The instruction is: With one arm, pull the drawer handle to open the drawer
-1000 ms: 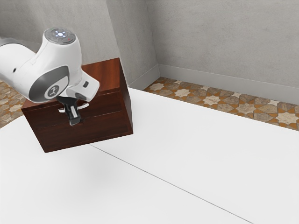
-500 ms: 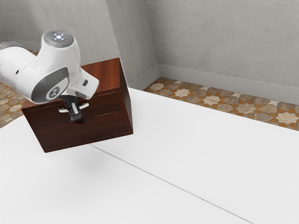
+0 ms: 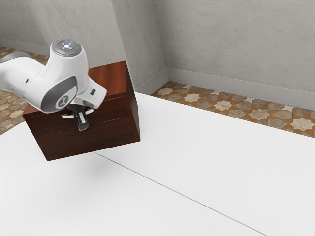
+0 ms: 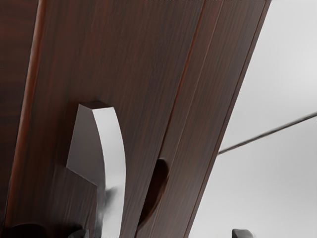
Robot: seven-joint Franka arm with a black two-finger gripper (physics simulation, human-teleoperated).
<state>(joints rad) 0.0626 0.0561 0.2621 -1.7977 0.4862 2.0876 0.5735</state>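
Black two-finger gripper [image 3: 81, 123] | stood open | straddled curved silver metal handle [image 4: 104, 158], lengthwise along dark-brown wooden drawer front [image 3: 110, 109] | pull judged straight outward

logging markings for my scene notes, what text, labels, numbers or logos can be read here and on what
No readable text anywhere.
Round emblem on the grey joint cover of the arm: too small to read.
The wooden drawer cabinet and its handle: no lettering.
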